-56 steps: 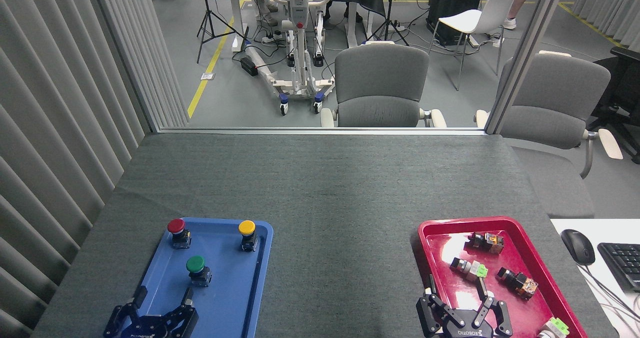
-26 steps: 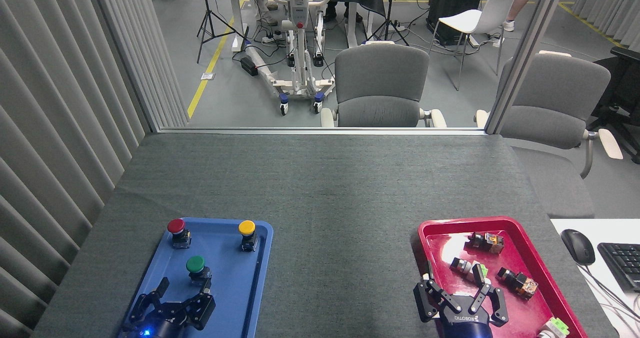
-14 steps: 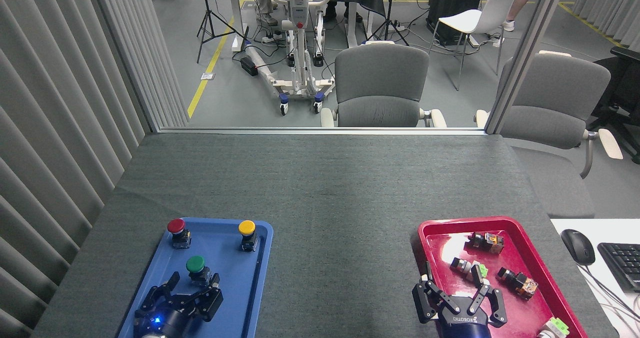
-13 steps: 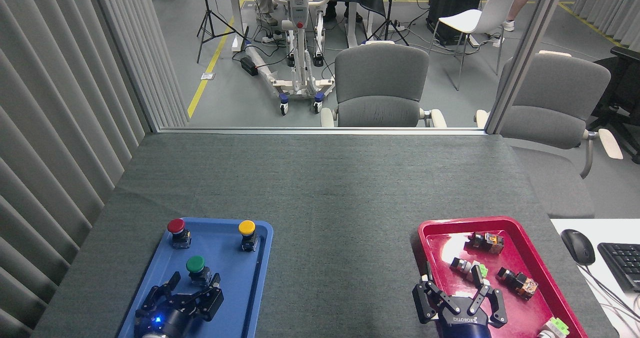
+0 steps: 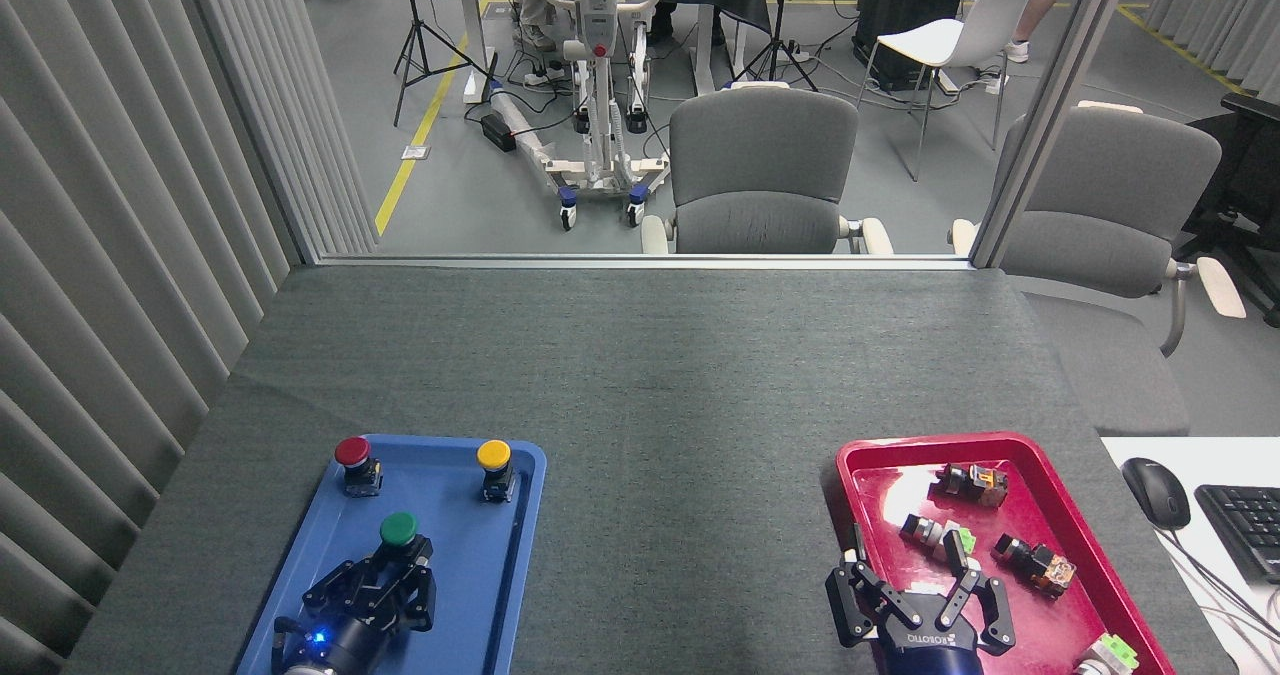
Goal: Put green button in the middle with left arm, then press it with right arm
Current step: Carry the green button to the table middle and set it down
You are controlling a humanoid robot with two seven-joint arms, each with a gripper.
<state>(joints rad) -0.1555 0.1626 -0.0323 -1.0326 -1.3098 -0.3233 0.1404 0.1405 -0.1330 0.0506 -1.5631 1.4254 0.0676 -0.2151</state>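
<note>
A: Where the blue tray (image 5: 520,515) sits at the left, closing in on the green button (image 5: 398,528): left gripper (image 5: 383,583) now drawn tight around the black base, fingers (image 5: 345,583) no longer splayed as half a second ago.

B: Clenched on it, then?

A: Looks so. Fingers pulled together at the base, cap shifted slightly right of its earlier spot. Still inside the tray, between and nearer than the red button (image 5: 352,452) and the yellow button (image 5: 493,454).

B: Meaning for the task?

A: Grasp likely made; lift and carry to the bare grey cloth (image 5: 680,515) between the trays not yet begun. Worth checking for slip on so small a base.

B: And further right?

A: Right gripper (image 5: 920,605) hovering over the left edge of the red tray (image 5: 1000,440), fingers spread wide, holding nothing, barely moved. Small switches lying beyond it, untouched. Pressing still to come.
</note>
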